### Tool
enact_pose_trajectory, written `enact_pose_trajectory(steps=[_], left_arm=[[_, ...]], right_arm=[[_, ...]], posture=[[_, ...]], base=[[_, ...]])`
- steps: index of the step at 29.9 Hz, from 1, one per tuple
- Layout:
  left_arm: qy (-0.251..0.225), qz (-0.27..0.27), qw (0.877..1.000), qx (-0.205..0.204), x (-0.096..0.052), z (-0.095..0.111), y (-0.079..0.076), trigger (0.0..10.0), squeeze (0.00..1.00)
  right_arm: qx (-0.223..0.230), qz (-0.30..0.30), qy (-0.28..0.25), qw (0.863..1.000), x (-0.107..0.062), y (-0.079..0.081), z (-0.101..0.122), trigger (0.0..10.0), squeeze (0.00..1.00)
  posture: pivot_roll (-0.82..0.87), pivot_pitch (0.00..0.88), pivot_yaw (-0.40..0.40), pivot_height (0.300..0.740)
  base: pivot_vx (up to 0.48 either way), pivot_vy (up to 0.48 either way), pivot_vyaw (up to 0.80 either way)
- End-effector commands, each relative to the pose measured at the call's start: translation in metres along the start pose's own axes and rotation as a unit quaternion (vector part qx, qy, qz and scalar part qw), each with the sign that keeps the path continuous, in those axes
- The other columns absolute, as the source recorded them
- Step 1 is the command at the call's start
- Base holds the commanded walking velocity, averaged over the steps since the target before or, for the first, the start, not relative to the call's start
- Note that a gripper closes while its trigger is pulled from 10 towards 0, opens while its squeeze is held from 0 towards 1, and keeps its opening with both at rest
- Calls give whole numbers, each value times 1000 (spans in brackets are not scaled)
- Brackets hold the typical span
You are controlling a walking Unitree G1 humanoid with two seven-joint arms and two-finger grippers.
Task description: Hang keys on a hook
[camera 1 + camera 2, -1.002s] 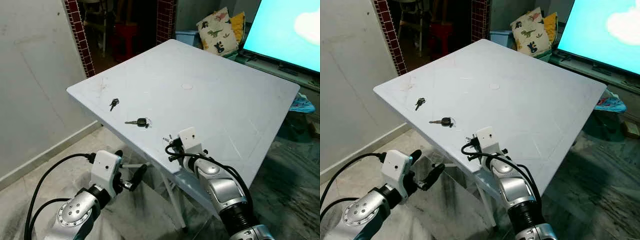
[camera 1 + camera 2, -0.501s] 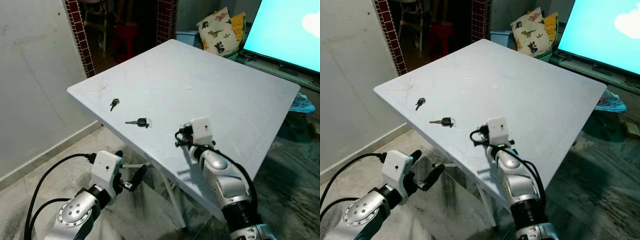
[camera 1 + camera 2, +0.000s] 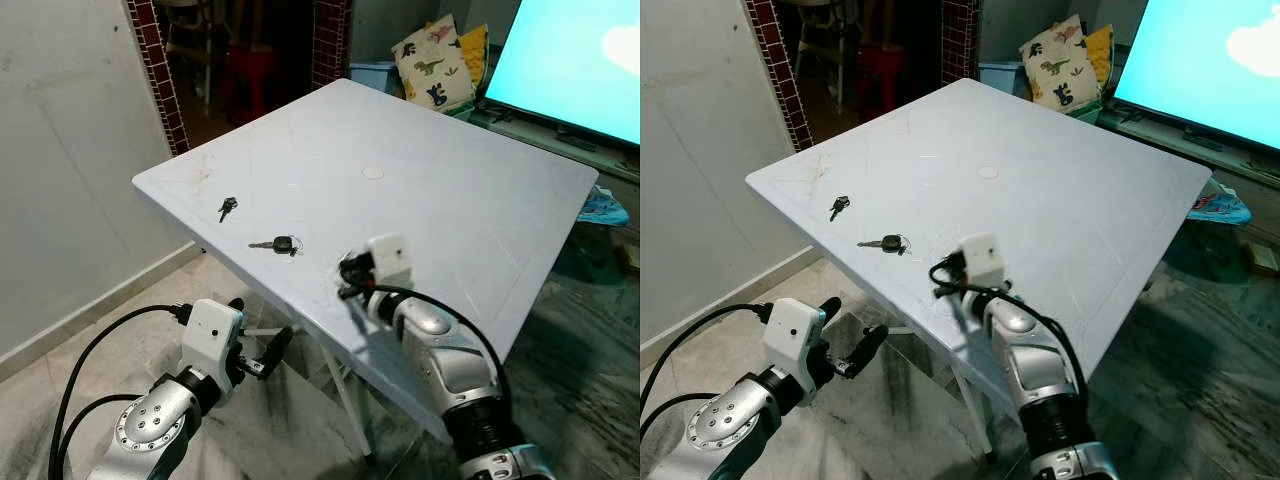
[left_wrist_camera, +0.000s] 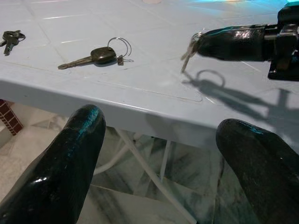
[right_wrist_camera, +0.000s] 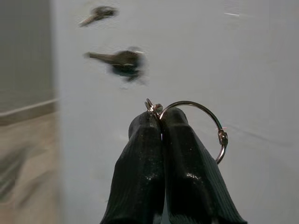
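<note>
Pinching a key ring [image 5: 205,122] between its clenched fingers [image 5: 163,158], the right claw [image 4: 198,43] hangs just above the surface [image 3: 470,200], near its front edge, with a small key [image 4: 187,52] dangling from the ring below the fingertips; the grip looks thin, only the wire of the ring caught at the very tips, so any jolt or quick swing of the arm could let it slide out and drop; a fall this near the edge might well send the bunch off the surface onto the floor. No hook can be made out from here, so the robot will probably have to turn or walk with the load, and walking sway is the likeliest cause of a slip. Two more keys lie on the surface beyond the right claw, toward the far left corner: a black-headed key [image 3: 276,244] with its own ring, and a small dark pair [image 3: 228,207] farther on; a low sweep of the arm could knock them over the edge. The left claw [image 3: 262,357] hangs open and empty just off the front edge of the surface, slightly above its height; moved forward and lowered carelessly, its fingers [image 4: 70,163] could strike the edge or top and shake everything.
</note>
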State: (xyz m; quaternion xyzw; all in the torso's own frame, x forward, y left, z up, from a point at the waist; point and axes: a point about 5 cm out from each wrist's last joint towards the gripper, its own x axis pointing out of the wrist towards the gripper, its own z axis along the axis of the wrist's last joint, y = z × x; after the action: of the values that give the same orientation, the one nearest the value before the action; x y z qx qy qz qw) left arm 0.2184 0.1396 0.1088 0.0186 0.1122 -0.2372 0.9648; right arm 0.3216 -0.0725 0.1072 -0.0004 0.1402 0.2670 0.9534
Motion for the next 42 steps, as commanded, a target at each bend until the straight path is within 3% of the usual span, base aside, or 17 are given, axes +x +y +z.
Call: enact_pose_trajectory(steps=[1, 6, 8, 9, 11, 13, 14, 15, 16, 23, 24, 33, 42], left_arm=[[-4, 1, 1000, 7, 1, 2, 0, 10000, 0], [-6, 7, 1000, 6, 1, 3, 0, 10000, 0], [-14, 38, 999, 18, 1, 5, 6, 10000, 0], [-19, 60, 998, 28, 2, 7, 10, 10000, 0], [-42, 144, 988, 44, 0, 14, 31, 10000, 0], [-44, 152, 986, 44, 0, 15, 34, 10000, 0], [-50, 179, 981, 49, -1, 17, 42, 10000, 0], [-50, 179, 981, 49, -1, 17, 42, 10000, 0], [-52, 198, 978, 44, -2, 18, 48, 10000, 0], [-51, 205, 976, 45, 1, 16, 50, 10000, 0], [-43, 184, 981, 47, 4, 14, 46, 10000, 0], [-35, 180, 983, 29, 7, 15, 56, 10000, 0], [-31, 177, 983, 31, 8, 15, 55, 10000, 0]], right_arm=[[-3, 12, -10, 1000, -1, 1, 9, 0, 0], [10, -5, -24, 1000, -1, -5, 16, 0, 0], [4, -24, -53, 998, -4, -9, 26, 0, 0], [-10, -30, -71, 997, -6, -9, 31, 0, 0], [-95, -48, -123, 987, -16, -8, 45, 0, 0], [-95, -48, -126, 986, -18, -8, 46, 0, 0], [-94, -58, -134, 985, -22, -10, 47, 784, 0], [-94, -58, -134, 985, -22, -10, 47, 784, 0], [-93, -70, -139, 983, -29, -13, 47, 10000, 0], [-86, -102, -136, 982, -44, -19, 39, 10000, 0], [-82, -107, -136, 981, -46, -19, 35, 10000, 0], [-68, -116, -136, 982, -45, -13, 33, 10000, 0], [-53, -123, -136, 982, -40, -13, 35, 10000, 0]], posture=[[118, 9, -10, 740], [120, 9, -12, 740], [119, 11, -13, 740], [119, 11, -14, 740], [116, 14, -12, 740], [116, 14, -12, 740], [115, 12, -13, 740], [115, 12, -13, 740], [113, 10, -12, 740], [103, 1, -3, 740], [102, 0, 1, 740], [107, 0, 14, 740], [121, 0, 16, 740]], base=[[0, 0, 0], [0, 0, 0], [0, 0, 0], [0, 0, 0], [0, 0, 0], [0, 0, 0], [0, 0, 0], [0, 0, 0], [0, 0, 0], [0, 0, 69], [0, 0, 800], [0, 0, 787], [0, 289, 0]])
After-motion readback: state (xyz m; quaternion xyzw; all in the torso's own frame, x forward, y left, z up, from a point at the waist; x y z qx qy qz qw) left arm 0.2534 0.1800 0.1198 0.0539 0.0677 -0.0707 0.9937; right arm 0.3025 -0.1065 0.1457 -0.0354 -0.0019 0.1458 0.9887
